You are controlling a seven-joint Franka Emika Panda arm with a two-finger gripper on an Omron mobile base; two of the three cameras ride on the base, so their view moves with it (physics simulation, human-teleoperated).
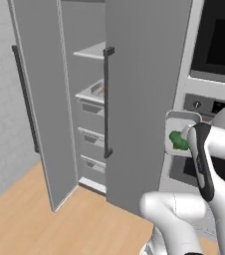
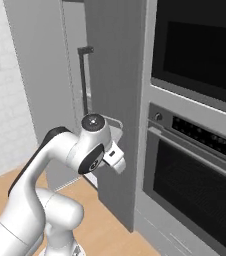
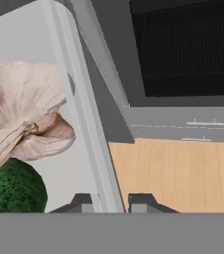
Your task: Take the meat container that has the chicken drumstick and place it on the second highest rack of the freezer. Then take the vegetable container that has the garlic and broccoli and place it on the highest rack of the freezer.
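1. Your hand is clamped on the rim of the vegetable tray, one finger on each side of the wall; the garlic and broccoli lie inside it.
2. The tray hangs in the air to the right of the freezer, in front of its open right door and near the oven.
3. The other tray, which seems to hold the drumstick, already sits on the second shelf, so aim for the top shelf.
4. Swing left around the door edge and its handle before going in.
5. Hold the tray level, since it is gripped by one wall only.
6. Lift it above the shelf, then slide it inward.
7. The arm covers much of the tray from both base cameras.
8. The door hides the shelves' right ends.
9. The drumstick is only a small orange speck.
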